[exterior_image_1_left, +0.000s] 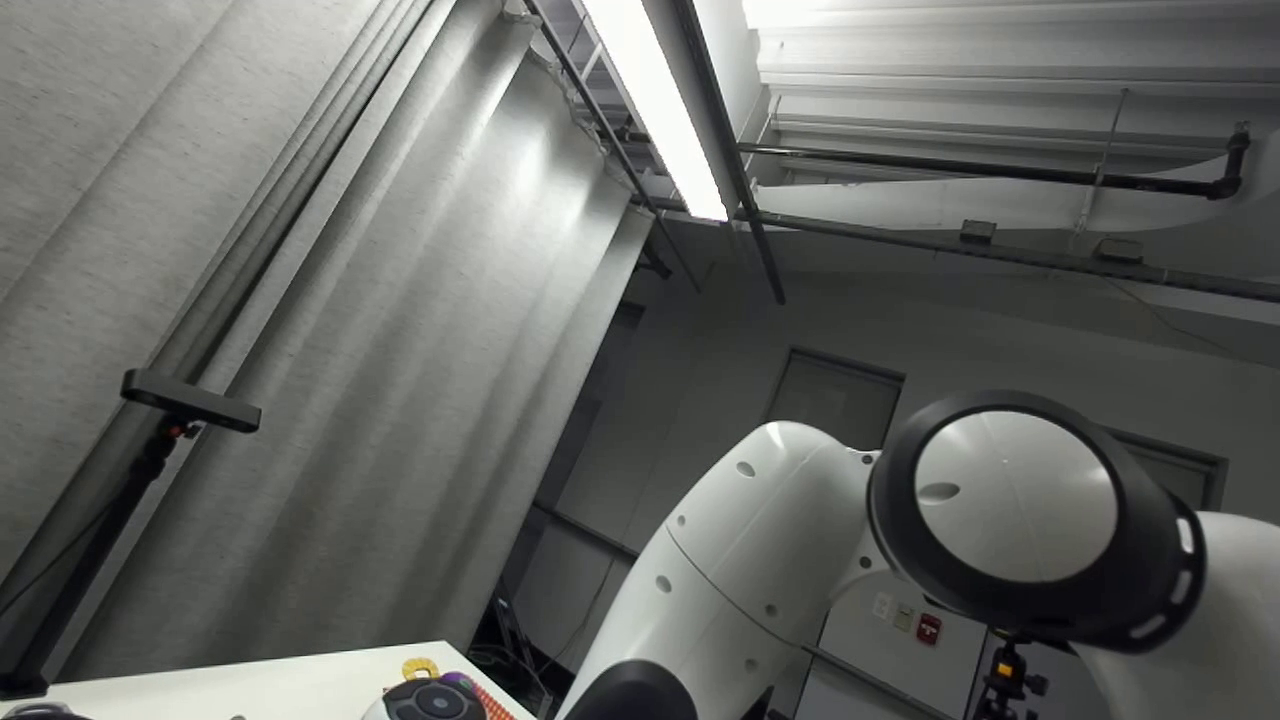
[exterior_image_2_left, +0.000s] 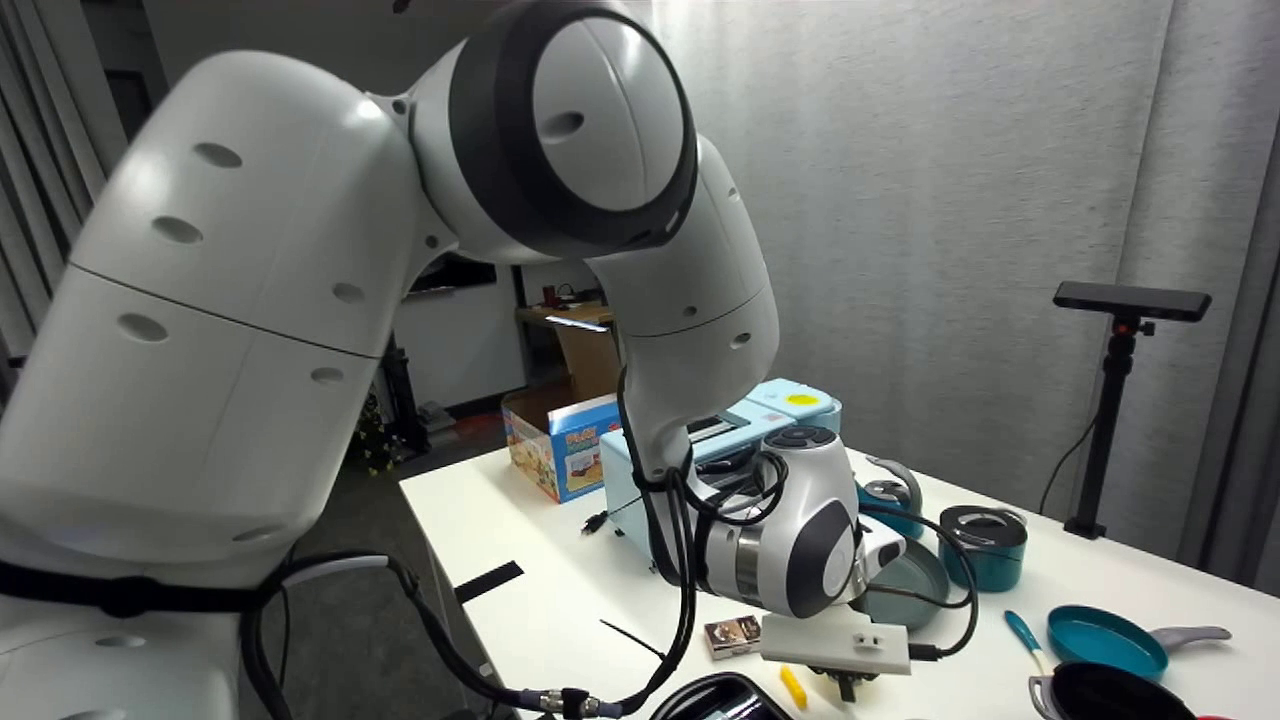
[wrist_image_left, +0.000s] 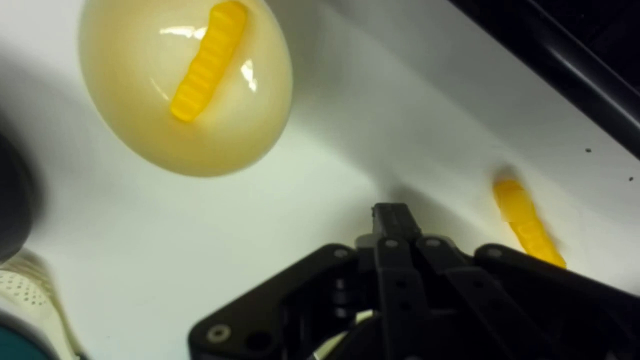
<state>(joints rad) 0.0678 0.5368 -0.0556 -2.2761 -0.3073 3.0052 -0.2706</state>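
My wrist view gives me a glossy cream round bowl (wrist_image_left: 240, 145) with a yellow ridged plastic-looking stick (wrist_image_left: 210, 60) lying inside; neither exterior view shows that bowl. A second yellow ridged stick (wrist_image_left: 535, 235) lies on the white flat-topped desk (wrist_image_left: 225, 240) near my black metal gripper (wrist_image_left: 396, 212), and I see it also in an exterior view, beside a shiny black rounded tray (exterior_image_2_left: 725, 697) that sits on the side toward the desk edge nearest my arm's base. In an exterior view a printed blue-and-yellow cardboard box (exterior_image_2_left: 590, 455) stands near a corner of the desk, and a teal round lidded pot (exterior_image_2_left: 995, 570) stands toward its far edge. In an exterior view a long bright ceiling lamp (exterior_image_1_left: 665, 110) and one corner of the desk show, my fingertips out of frame. My fingers (wrist_image_left: 384, 222) are pressed together, with nothing between them, touching neither stick nor bowl; whether their tips meet the desk, I cannot tell.
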